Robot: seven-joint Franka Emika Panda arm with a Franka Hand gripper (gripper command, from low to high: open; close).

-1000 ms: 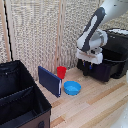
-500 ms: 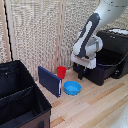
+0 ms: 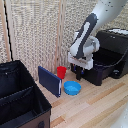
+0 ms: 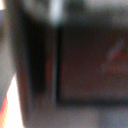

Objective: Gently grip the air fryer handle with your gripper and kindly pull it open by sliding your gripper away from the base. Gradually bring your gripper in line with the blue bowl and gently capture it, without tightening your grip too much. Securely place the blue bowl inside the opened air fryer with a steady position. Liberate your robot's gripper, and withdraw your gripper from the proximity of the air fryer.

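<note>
The matte-black air fryer (image 3: 113, 46) stands at the exterior view's right, with its drawer (image 3: 100, 74) slid partly out toward the left. My gripper (image 3: 80, 71) sits at the drawer's front face, where the air fryer handle is hidden behind it. The fingers seem closed on that handle. The blue bowl (image 3: 72, 88) rests on the wooden table just below and left of the gripper, apart from it. The wrist view is a close blur of black fryer surface (image 4: 87, 65) and shows no fingertips.
A small red cup (image 3: 61, 71) stands behind the bowl, next to an upright dark-blue board (image 3: 50, 80). A large black fabric crate (image 3: 20, 100) fills the exterior view's lower left. A black cable (image 3: 120, 60) hangs over the fryer's right side. A woven screen stands behind.
My gripper has moved steadily toward the exterior view's left and slightly down, and the fryer drawer has come out with it. The bowl, cup and board have not moved.
</note>
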